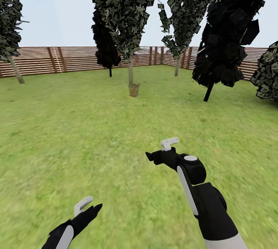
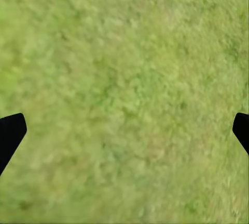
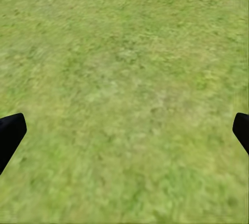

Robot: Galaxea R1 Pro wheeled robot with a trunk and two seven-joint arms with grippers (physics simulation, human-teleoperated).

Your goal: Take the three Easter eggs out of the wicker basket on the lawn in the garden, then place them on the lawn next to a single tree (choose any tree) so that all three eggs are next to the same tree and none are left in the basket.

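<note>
fence [image 1: 77, 59]: brown slats, runs along the far edge | dark tree [image 1: 227, 29]: thin black trunk, leaning, right | bush [image 1: 267, 72]: far right edge | sky [image 1: 58, 6]: pale, hazy

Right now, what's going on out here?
Nothing is being handled. The small tan woven wicker basket sits far ahead on the green grass lawn, at the foot of a pale-trunked tree. Both tools, left and right, are open and empty over bare grass.
</note>
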